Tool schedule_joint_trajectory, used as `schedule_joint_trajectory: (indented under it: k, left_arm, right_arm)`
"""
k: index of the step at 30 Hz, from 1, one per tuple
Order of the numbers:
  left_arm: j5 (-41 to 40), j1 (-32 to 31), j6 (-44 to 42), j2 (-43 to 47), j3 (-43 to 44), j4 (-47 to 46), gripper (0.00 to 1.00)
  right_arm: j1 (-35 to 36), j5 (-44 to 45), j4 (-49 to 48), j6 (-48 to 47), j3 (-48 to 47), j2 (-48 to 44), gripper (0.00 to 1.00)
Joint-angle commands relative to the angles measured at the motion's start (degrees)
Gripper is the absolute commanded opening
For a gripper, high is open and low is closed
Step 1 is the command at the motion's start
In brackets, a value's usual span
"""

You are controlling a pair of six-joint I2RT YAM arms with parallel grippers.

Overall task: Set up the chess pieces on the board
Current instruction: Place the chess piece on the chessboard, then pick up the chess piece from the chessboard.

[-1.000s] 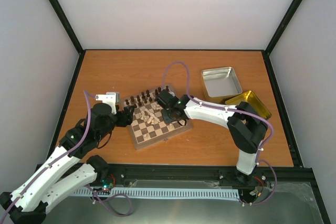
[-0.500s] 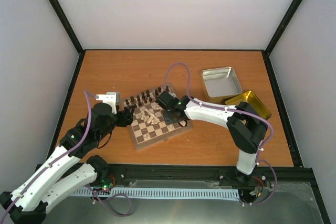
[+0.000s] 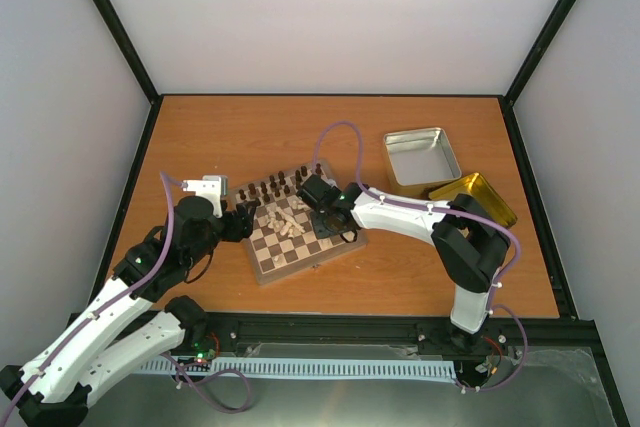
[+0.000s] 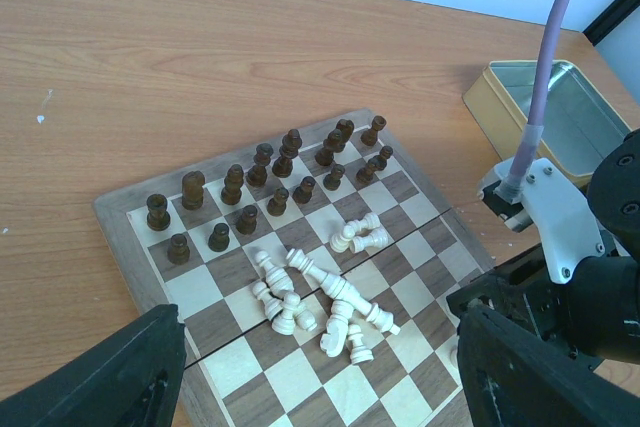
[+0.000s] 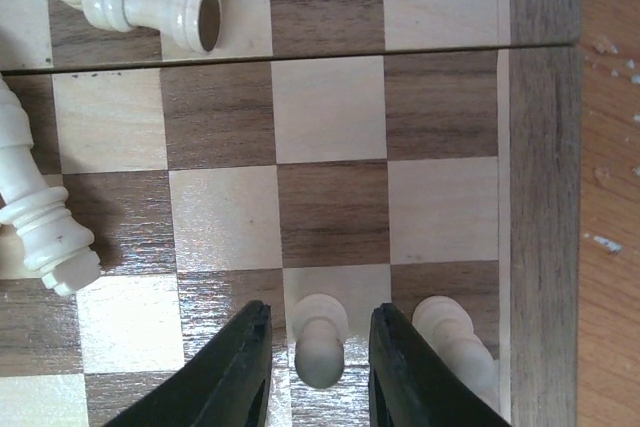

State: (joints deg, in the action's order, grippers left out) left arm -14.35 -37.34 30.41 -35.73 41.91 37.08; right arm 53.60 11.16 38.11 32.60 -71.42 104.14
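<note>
The right tool [image 5: 318,309] is low over the board [image 5: 540,147], its jaws slightly parted around an upright cream pawn [image 5: 320,347] on a pale square. A sliver of board shows on each side of the pawn, so neither finger visibly presses on it. A second pawn [image 5: 450,332] stands just beside the outer finger, on the square next to the rim. Both pawns' bases are clear of the lower edge of the right wrist view.

Farther up the board lie toppled cream pieces [image 5: 150,2], some cut off at the top and left edges.

The left tool [image 4: 322,347] hangs above the board's left edge with its jaws wide apart and nothing between them. Ahead of it the cream pieces sprawl in a loose heap mid-board. Beyond them the dark pieces [image 4: 270,177] stand upright in two rows along the far edge.

From above, the right tool and its wrist hide the two pawns, and the kinds of the other pieces are too small to tell.

On the desk [image 3: 250,137], well apart from the board on the right, sits an open tin [image 3: 420,157] with a gold lid [image 3: 480,197] just beside it
</note>
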Motion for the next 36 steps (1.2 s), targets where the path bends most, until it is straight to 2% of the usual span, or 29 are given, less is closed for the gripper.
schedule_joint_trajectory:
  k: [1,6,10,16,23,30,36]
  left_arm:
    - [-0.01,0.16,0.17,0.17,0.18,-1.04,0.75]
    - [-0.19,0.16,0.17,0.28,0.12,-0.93,0.75]
    - [-0.37,0.16,0.26,0.55,0.18,-0.96,0.75]
    - [-0.54,0.16,0.34,0.49,0.33,-0.81,0.75]
    - [-0.77,0.16,0.48,1.16,0.3,-0.78,0.75]
    - [-0.6,0.16,0.44,1.71,0.24,-0.95,0.76]
    - [-0.42,0.17,0.35,1.71,0.28,-0.94,0.76]
  right_arm:
    - [-0.26,0.56,1.34,0.95,-1.2,-1.63,0.31]
    - [-0.31,2.76,-0.1,-0.73,-1.68,-2.53,0.34]
    - [-0.25,2.36,-1.41,-2.83,-4.38,0.11,0.35]
    - [-0.25,0.45,-3.58,-5.42,-12.28,5.85,0.36]
    - [-0.25,-0.99,-1.79,-7.0,-22.85,14.12,0.37]
    - [-0.25,-0.43,-0.22,-7.47,-27.41,18.5,0.35]
    - [-0.27,-0.43,1.28,-7.29,-29.02,20.49,0.28]
